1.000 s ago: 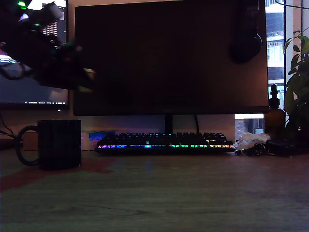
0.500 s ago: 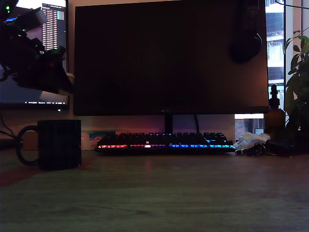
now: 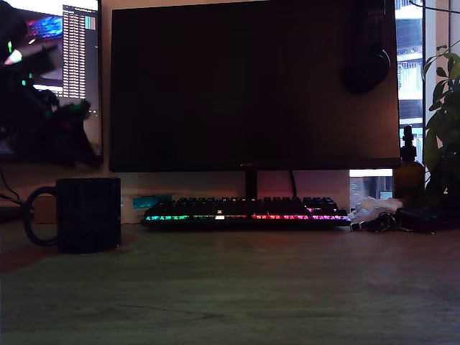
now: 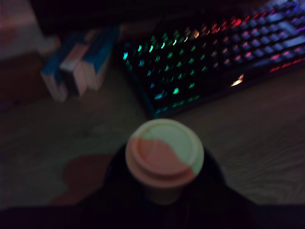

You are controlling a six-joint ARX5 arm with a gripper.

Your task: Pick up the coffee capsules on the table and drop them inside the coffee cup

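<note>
Coffee capsule (image 4: 164, 153), cream-white, sits gripped in the gripper (image 3: 50, 126), up beside the black coffee cup (image 3: 88, 214) on the table (image 3: 251, 287); the drop remains, and no other capsule shows.

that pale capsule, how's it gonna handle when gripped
The capsule looks small and thin-walled, so probably light and easy to dent. Its tapered body might slip from the gripper. With that round rim, it would likely roll on the table.
</note>
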